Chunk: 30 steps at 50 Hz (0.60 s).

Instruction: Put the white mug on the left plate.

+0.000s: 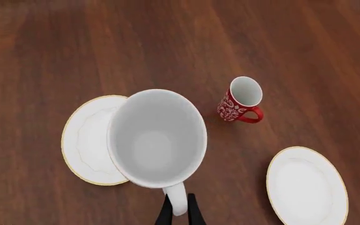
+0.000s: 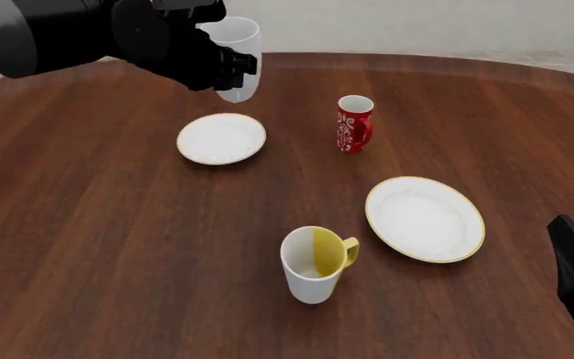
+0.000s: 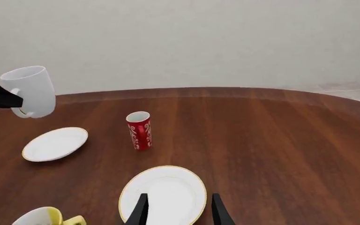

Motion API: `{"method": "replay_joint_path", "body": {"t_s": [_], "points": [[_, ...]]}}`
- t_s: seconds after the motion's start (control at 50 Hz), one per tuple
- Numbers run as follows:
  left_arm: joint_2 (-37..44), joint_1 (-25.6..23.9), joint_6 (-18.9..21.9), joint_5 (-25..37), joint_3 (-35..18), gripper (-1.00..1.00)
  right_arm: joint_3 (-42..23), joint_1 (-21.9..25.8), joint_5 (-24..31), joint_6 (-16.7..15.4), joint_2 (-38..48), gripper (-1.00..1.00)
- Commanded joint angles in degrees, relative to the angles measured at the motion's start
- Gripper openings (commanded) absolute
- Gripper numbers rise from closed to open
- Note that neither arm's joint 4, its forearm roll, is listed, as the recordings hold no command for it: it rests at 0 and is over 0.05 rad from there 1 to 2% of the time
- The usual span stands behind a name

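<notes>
The plain white mug (image 2: 239,60) hangs upright in the air, with my left gripper (image 2: 235,69) shut on its handle. In the left wrist view I look down into the white mug (image 1: 157,138), its handle pinched between the left gripper's (image 1: 178,207) fingers. The left plate (image 2: 221,138), small and round, lies on the table below the mug; the mug covers part of the left plate (image 1: 86,140). In the right wrist view the mug (image 3: 31,90) floats above the left plate (image 3: 55,144). My right gripper (image 3: 178,206) is open and holds nothing, low at the table's near right (image 2: 571,247).
A small red patterned mug (image 2: 354,124) stands right of the left plate. A larger gold-rimmed plate (image 2: 424,218) lies at the near right, left of the right gripper's fingers. A white mug with yellow inside and handle (image 2: 315,263) stands near the front.
</notes>
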Motion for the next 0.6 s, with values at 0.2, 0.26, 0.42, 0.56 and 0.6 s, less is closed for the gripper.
{"method": "replay_joint_path", "body": {"t_s": [0.2,0.26,0.42,0.56,0.6], "points": [[2.3,3.3,1.5,0.9,-3.0,-1.0,0.0,-0.1,-0.8,-0.5,1.2,1.0],[2.5,3.4,1.3,0.8,-3.1,-1.0,0.0,-0.2,-0.8,-0.5,1.2,1.0],[4.4,4.3,1.5,0.5,-4.0,-1.0,0.0,-0.1,-0.6,-0.7,1.0,1.0],[6.2,5.4,1.5,0.6,-5.1,-1.0,0.0,-0.1,-1.0,-0.8,1.5,1.0],[6.8,5.8,2.1,0.8,-5.6,-1.0,0.0,-0.1,-1.1,-0.8,1.8,1.0]]}}
